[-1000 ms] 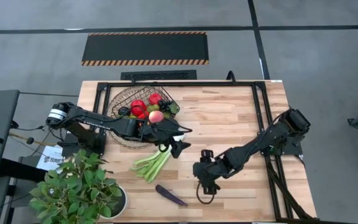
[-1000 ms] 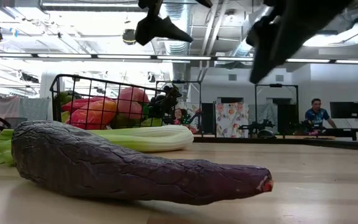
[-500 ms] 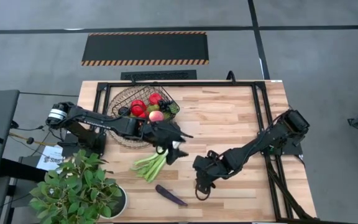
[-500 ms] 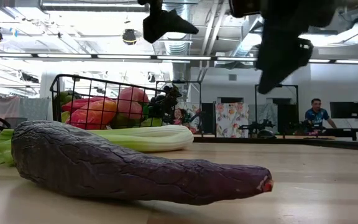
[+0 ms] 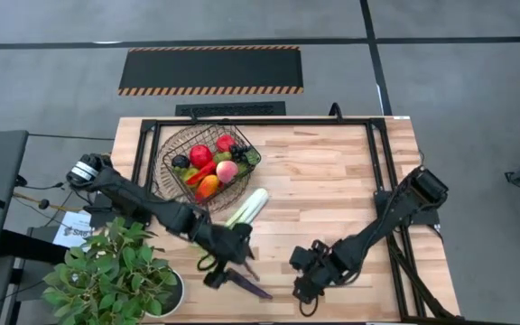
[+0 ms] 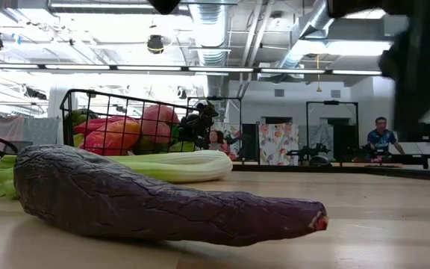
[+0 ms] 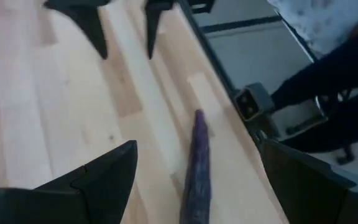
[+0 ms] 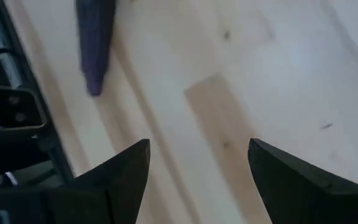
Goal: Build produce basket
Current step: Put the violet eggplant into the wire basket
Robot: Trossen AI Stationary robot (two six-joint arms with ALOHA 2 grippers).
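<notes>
Left gripper [image 5: 217, 273], jaws spread and empty, hovers over the aubergine [image 5: 249, 284] at the near table edge, apparently lining up a grasp. Right gripper [image 5: 303, 291] waits just right, also spread and empty. Leek [image 5: 246, 208] lies beside the filled basket [image 5: 171, 148], far-left.

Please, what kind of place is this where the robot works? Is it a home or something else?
Probably a robotics lab or workshop, not a home. The wooden table stands on a bare grey floor beside a hazard-striped mat, and the low view shows exposed ceiling ducts and a person seated at a workstation.
</notes>
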